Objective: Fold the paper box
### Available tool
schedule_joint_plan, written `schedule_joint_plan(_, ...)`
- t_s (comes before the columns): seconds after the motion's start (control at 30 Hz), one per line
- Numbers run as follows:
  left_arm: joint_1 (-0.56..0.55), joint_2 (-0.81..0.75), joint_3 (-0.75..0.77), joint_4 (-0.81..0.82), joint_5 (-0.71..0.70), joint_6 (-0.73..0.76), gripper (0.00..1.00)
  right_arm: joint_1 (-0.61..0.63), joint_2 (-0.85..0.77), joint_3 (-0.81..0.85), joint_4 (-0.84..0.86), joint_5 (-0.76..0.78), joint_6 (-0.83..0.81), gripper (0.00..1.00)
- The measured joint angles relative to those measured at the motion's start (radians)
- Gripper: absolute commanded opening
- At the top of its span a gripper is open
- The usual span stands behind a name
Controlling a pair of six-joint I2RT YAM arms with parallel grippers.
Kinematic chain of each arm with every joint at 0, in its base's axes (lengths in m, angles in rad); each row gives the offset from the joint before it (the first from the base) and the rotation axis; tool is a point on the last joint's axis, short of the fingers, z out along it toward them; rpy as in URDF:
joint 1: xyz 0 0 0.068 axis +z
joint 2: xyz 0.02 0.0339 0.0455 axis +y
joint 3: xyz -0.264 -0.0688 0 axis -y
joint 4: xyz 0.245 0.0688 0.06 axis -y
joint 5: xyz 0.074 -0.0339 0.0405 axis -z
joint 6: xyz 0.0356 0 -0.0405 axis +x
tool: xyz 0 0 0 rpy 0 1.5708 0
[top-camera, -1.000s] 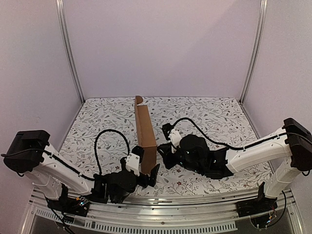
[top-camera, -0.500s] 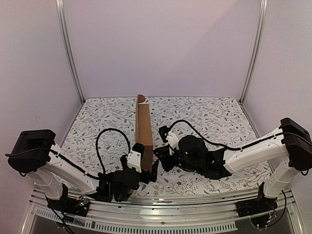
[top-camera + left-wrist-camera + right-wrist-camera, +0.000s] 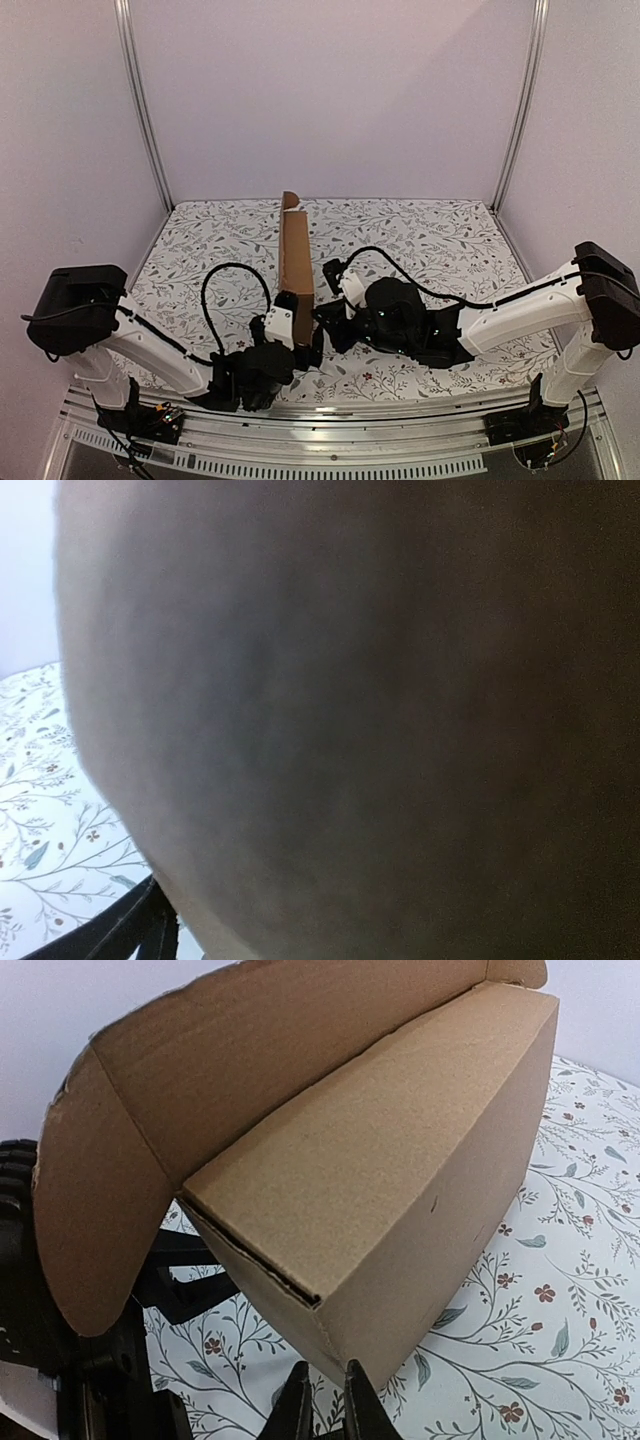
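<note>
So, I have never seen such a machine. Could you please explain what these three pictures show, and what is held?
This is a robot: a left arm and a right arm, bolted at the near edge of a flower-patterned table. The wide picture comes from a fixed camera above and behind them; the other two come from a camera on each wrist. On the table stands the paper box, brown cardboard, on its long edge, one flap open. The left gripper seems to have its jaws wide around the box's near end; its camera is so close that it shows mostly brown blur. The right gripper is shut, or nearly, just under the box's lower corner; whether it pinches cardboard, I cannot tell.
</note>
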Motion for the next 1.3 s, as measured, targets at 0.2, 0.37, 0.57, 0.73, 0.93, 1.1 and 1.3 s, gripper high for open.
schedule_joint_plan(0.2,0.029,0.011,0.008,0.003,-0.015,-0.002,0.85,0.0,-0.019,-0.006,-0.041,0.039,-0.021,0.11)
schedule_joint_plan(0.37,0.053,0.029,0.026,0.006,-0.018,-0.002,0.79,0.0,-0.09,-0.037,-0.07,0.082,-0.032,0.12)
schedule_joint_plan(0.57,0.071,0.055,0.039,0.025,-0.013,-0.003,0.57,0.0,-0.186,-0.095,-0.112,0.125,-0.039,0.12)
schedule_joint_plan(0.73,0.084,0.065,0.043,0.037,-0.004,0.008,0.43,0.0,-0.241,-0.114,-0.16,0.162,-0.04,0.12)
schedule_joint_plan(0.93,0.085,0.05,0.032,0.029,0.008,0.009,0.4,0.0,-0.267,-0.118,-0.182,0.192,-0.043,0.13)
schedule_joint_plan(1.1,0.085,-0.004,-0.014,0.024,0.028,0.008,0.43,0.0,-0.262,-0.118,-0.193,0.21,-0.051,0.17)
schedule_joint_plan(1.3,0.086,-0.084,-0.045,-0.035,0.035,0.003,0.61,-0.018,-0.233,-0.106,-0.209,0.231,-0.086,0.67)
